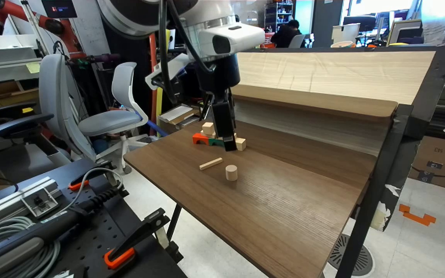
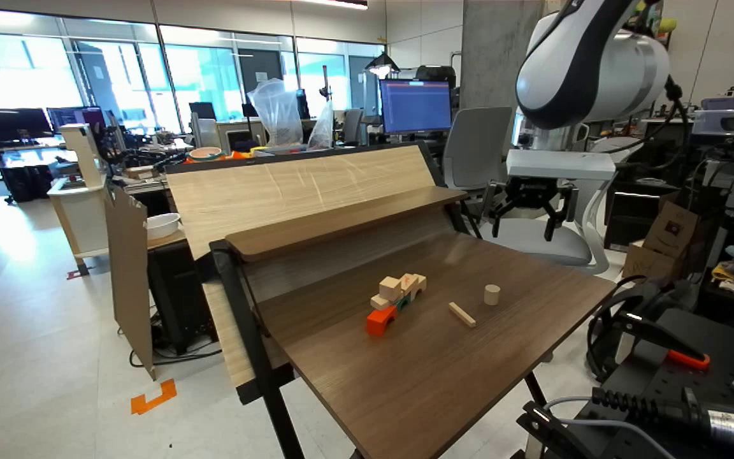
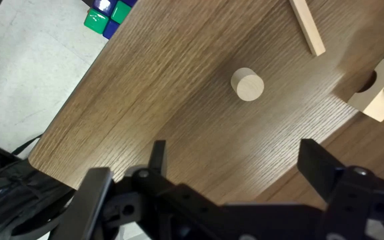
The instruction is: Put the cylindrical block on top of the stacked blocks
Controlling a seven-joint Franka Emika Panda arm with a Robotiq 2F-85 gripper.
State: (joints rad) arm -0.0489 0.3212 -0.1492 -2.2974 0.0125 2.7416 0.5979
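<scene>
The cylindrical block [image 1: 231,173], a short tan wooden cylinder, stands upright on the brown table; it also shows in an exterior view [image 2: 492,294] and in the wrist view [image 3: 249,87]. The stacked blocks [image 2: 390,289] are a cluster of tan, green and red pieces, with a tan cube on top. They show partly behind the gripper in an exterior view [image 1: 208,128] and at the right edge of the wrist view [image 3: 383,90]. My gripper [image 3: 233,143] is open and empty, above the table; in an exterior view [image 2: 523,231] it hangs higher than the cylindrical block, apart from it.
A thin flat bar block [image 1: 211,163] lies between the cylinder and the stack. The brown table [image 2: 456,389] has a raised shelf [image 2: 348,220] along its back edge. A black cart [image 1: 91,239] with tools and clamps stands beside the table. Chairs [image 1: 108,121] stand behind.
</scene>
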